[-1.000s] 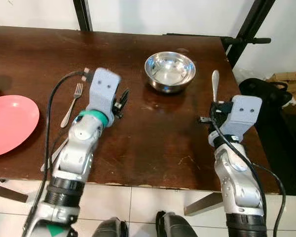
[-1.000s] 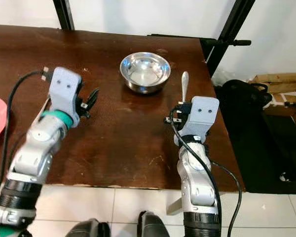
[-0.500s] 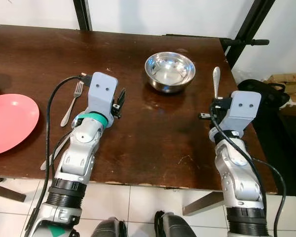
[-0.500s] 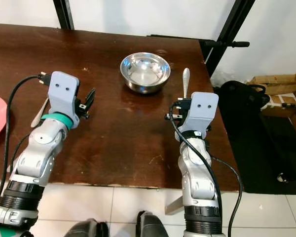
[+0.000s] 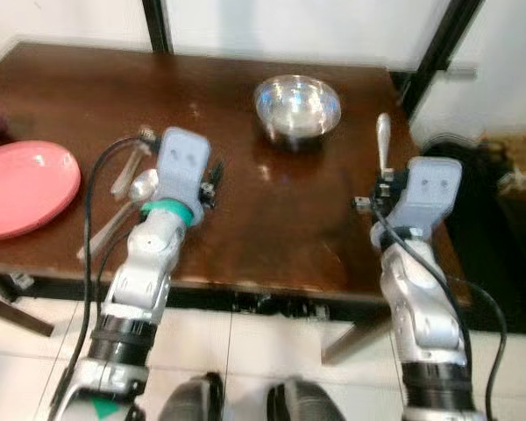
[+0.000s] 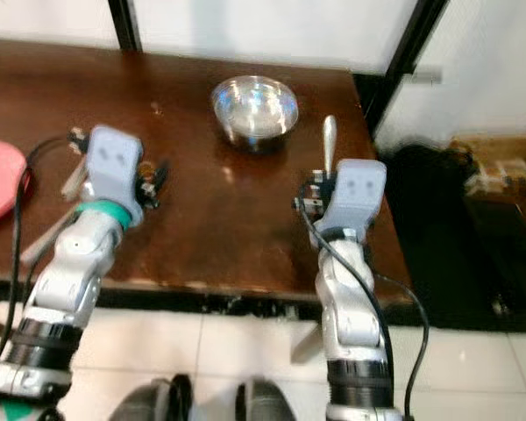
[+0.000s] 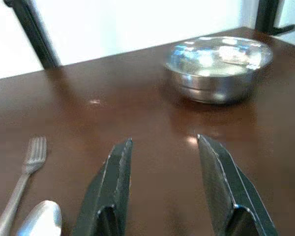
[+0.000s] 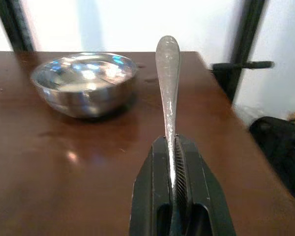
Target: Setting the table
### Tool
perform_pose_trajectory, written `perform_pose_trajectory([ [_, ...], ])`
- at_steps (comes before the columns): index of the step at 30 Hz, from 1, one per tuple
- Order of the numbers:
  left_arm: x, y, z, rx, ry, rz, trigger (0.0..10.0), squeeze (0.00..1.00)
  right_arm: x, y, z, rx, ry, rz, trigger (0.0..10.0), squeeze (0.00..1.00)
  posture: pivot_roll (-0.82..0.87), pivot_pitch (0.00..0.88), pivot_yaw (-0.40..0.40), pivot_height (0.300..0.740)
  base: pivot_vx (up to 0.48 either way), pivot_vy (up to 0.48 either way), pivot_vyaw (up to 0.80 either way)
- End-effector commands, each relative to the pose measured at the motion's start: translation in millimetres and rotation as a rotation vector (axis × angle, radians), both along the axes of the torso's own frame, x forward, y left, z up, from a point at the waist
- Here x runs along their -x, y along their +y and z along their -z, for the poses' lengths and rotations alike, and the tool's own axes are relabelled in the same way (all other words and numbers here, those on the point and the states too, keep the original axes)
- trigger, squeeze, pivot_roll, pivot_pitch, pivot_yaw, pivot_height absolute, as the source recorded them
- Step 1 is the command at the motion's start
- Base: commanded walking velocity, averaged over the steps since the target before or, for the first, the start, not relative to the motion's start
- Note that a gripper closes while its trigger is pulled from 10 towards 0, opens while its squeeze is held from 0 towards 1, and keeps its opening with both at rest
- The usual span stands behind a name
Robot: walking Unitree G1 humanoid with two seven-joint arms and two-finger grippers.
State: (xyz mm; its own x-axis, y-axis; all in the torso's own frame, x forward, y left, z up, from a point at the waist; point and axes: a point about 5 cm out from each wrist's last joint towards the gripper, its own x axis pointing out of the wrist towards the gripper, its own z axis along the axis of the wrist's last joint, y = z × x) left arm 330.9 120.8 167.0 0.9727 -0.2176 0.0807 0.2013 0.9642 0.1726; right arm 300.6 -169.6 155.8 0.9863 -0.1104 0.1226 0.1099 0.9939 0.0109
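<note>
A steel bowl (image 5: 296, 105) stands at the far middle of the brown table (image 5: 272, 228). A pink plate (image 5: 22, 189) lies at the left edge. Between plate and left arm lie a fork (image 7: 27, 167) and a spoon (image 5: 143, 186). My left gripper (image 7: 164, 141) hovers open just above the wood beside them, pointing toward the bowl, with nothing between its fingers. My right gripper (image 8: 172, 140) is shut on a piece of silver cutlery (image 8: 168, 73) near the table's right edge. Its rounded handle sticks out forward; the other end is hidden.
Black frame posts (image 5: 156, 17) rise behind the table against a white wall. A dark bag (image 6: 438, 184) and boxes sit on the floor to the right. The table's near edge (image 5: 245, 294) is close below both wrists, over white floor tiles.
The whole picture has shifted and blurred, so the camera has moved. My left gripper has drawn back from the table's middle toward the fork. The right gripper still holds the cutlery.
</note>
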Motion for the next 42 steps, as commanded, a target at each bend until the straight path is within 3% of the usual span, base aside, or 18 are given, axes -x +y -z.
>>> perform_pose_trajectory([
  [1,-0.3,-1.4,1.8,-0.003,0.007,0.006,10.0,0.0,2.3,-3.2,3.3,-0.005,0.008,0.016,10.0,0.0,-0.09,0.0,0.004,0.74,-0.401,0.0,0.0],
  [42,-3.8,-3.1,1.2,0.006,0.002,0.01,10.0,0.0,0.3,-8.3,5.3,-0.03,0.013,0.045,10.0,0.0,-0.09,0.0,0.006,0.74,-0.402,0.0,0.0],
])
